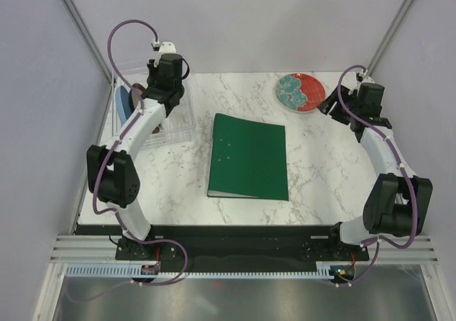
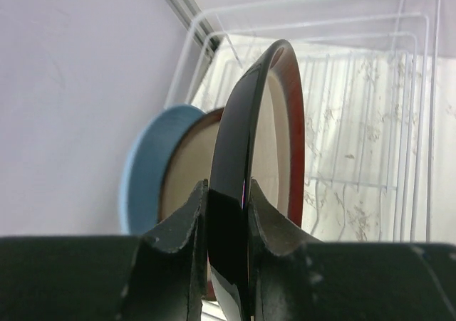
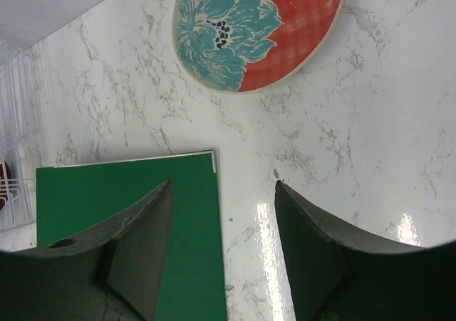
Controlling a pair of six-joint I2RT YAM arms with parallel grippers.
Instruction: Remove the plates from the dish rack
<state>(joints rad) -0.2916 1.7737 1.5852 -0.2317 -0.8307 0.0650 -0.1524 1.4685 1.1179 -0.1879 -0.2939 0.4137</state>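
Green binder (image 1: 248, 157) lies closest, flat in the middle. Past it, the right gripper (image 3: 222, 193) hangs spread and empty just short of the red plate (image 3: 256, 29), which lies flat at far right. Far left, the left gripper (image 2: 226, 196) pinches a dark-rimmed plate (image 2: 239, 122) standing upright in the dish rack (image 2: 417, 122). It's held by the rim, I'd guess so it lifts straight out. Another brown plate (image 2: 189, 168) and the blue plate (image 2: 142, 168) stand behind.
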